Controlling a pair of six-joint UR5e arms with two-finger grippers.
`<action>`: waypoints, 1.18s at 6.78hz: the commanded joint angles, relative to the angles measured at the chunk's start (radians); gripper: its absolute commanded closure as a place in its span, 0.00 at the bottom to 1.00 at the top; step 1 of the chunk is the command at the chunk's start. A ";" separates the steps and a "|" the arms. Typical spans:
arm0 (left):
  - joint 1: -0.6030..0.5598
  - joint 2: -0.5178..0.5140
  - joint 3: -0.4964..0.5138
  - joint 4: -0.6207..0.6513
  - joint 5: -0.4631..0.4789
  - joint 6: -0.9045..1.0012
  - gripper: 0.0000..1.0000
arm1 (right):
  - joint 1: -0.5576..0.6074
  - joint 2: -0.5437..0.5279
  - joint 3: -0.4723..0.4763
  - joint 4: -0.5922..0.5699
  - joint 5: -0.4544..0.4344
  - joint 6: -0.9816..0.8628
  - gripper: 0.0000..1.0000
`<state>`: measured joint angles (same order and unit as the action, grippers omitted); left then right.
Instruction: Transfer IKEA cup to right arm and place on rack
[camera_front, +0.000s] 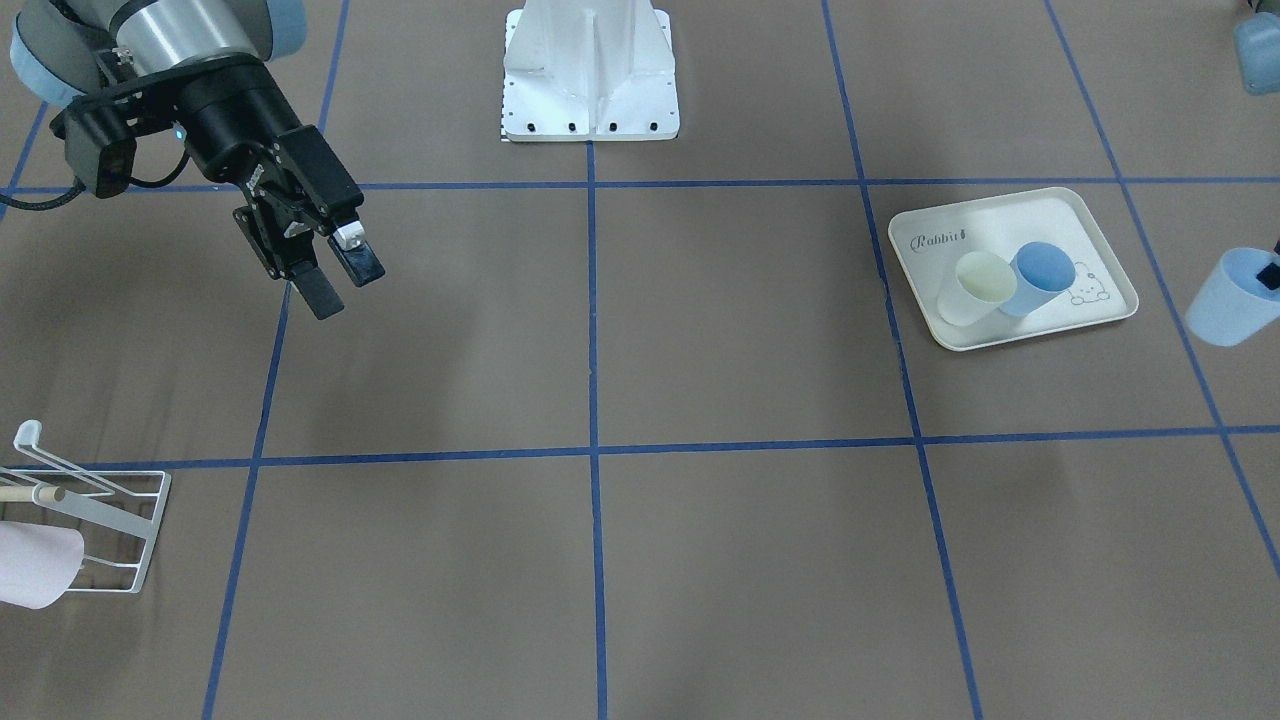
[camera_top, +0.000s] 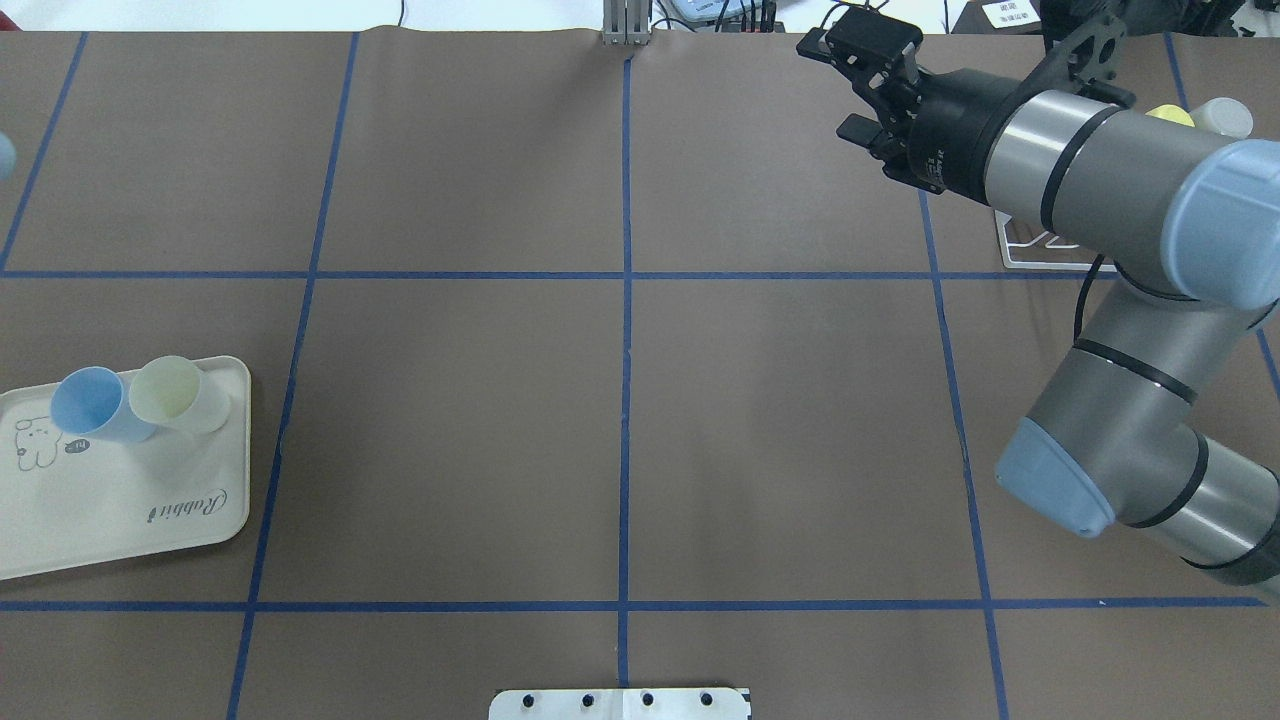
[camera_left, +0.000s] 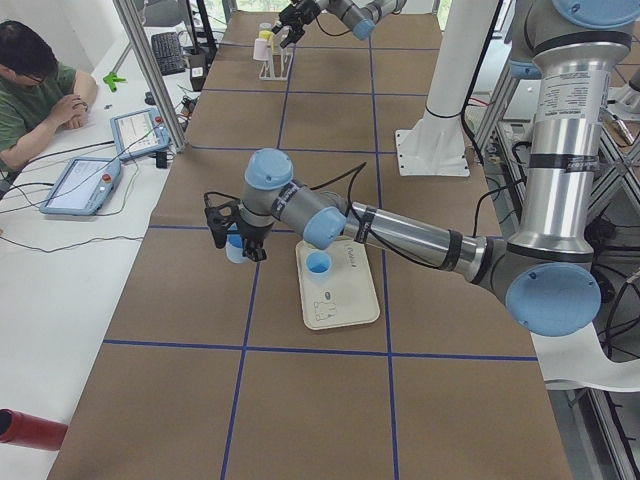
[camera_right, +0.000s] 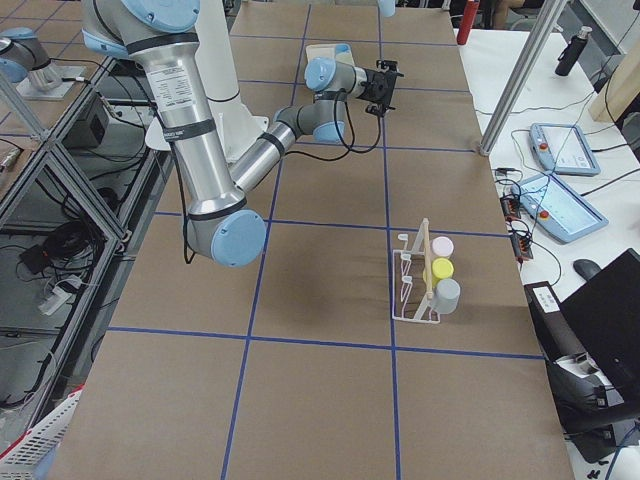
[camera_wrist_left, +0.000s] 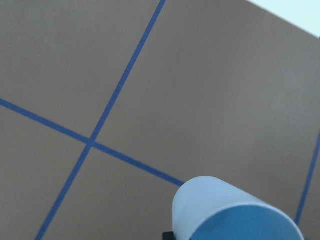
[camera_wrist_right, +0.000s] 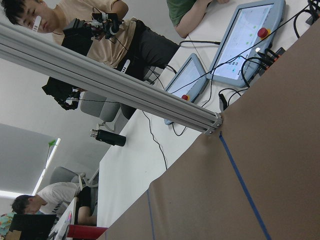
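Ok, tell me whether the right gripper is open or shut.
Open. The right gripper has its two fingers spread apart, with nothing held between them.

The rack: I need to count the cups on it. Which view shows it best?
Exterior right: the whole rack shows there, holding a pink cup, a yellow cup and a grey cup. Front-facing cuts it off at the picture's edge. Overhead hides most of it behind the right arm. Exterior left shows it far and small.
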<state>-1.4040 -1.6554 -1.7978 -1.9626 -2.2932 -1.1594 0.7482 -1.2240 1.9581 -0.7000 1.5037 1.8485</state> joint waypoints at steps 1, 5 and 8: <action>0.103 -0.122 0.003 -0.233 0.009 -0.505 1.00 | -0.013 0.009 -0.004 0.045 0.000 0.084 0.00; 0.379 -0.213 -0.003 -0.722 0.266 -1.180 1.00 | -0.076 0.009 -0.014 0.187 -0.002 0.147 0.00; 0.735 -0.222 0.014 -1.139 0.749 -1.381 1.00 | -0.102 0.044 -0.021 0.203 -0.002 0.191 0.00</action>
<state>-0.8337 -1.8723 -1.7934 -2.9465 -1.7651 -2.4990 0.6563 -1.2023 1.9389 -0.5002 1.5018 2.0115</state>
